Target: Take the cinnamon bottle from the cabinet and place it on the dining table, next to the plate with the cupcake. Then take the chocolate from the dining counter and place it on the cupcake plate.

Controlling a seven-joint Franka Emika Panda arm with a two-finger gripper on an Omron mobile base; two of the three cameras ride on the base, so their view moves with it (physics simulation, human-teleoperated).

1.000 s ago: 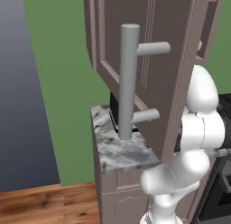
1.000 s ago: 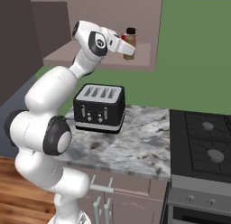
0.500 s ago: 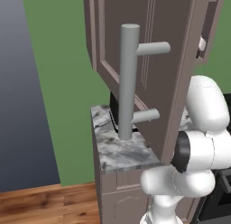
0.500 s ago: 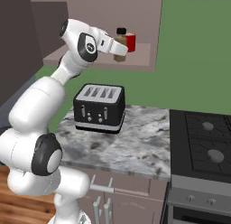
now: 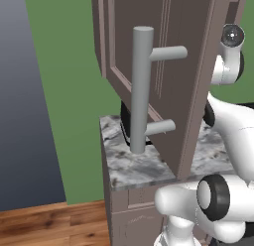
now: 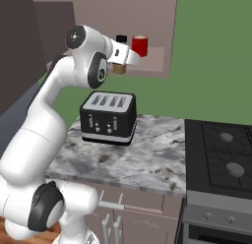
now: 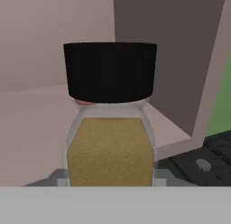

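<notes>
Amber-brown cinnamon bottle [image 7: 109, 123], black cap, upright.

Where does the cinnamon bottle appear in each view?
Right base view: cinnamon bottle at upper centre, at the arm's hand, just left of a red object.
Hand view: dead centre, close up, black cap on top.
Left base view: the open cabinet door stands in front of the shelf.
Shared landmark: the mauve-brown cabinet.
</notes>
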